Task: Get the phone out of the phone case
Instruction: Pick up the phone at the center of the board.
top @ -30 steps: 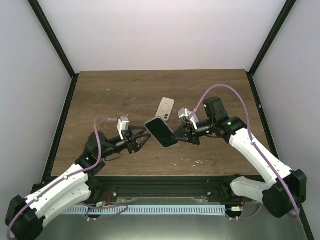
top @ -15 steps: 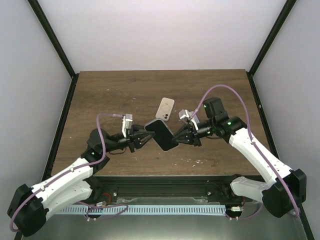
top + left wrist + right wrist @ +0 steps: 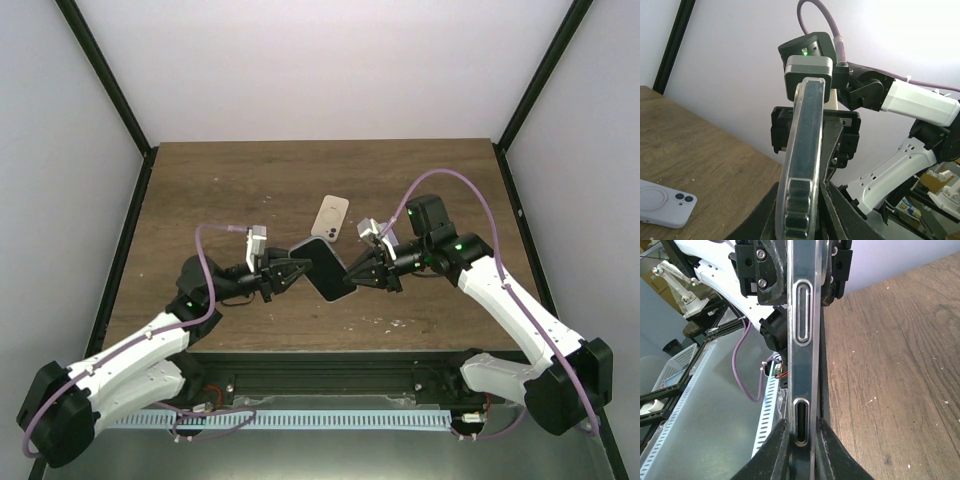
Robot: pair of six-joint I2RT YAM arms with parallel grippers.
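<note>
A dark phone in a clear case (image 3: 322,268) hangs above the table's middle, held between both arms. My right gripper (image 3: 352,272) is shut on its right end; in the right wrist view the fingers (image 3: 777,450) pinch the case edge (image 3: 802,355) from both sides. My left gripper (image 3: 297,272) is nearly shut and closing, its jaws standing either side of the phone's left end. In the left wrist view the cased phone (image 3: 807,150) stands edge-on between the nearly closed fingers (image 3: 760,220), very close to both.
A white phone or case with two camera lenses (image 3: 331,216) lies flat on the wooden table (image 3: 220,190) just behind the held phone; it also shows in the left wrist view (image 3: 662,202). Black frame posts stand at the table's sides.
My left arm has moved only a little, its open jaws closing to nearly shut at the phone's left end. The right gripper has kept hold, and the phone has barely shifted.
</note>
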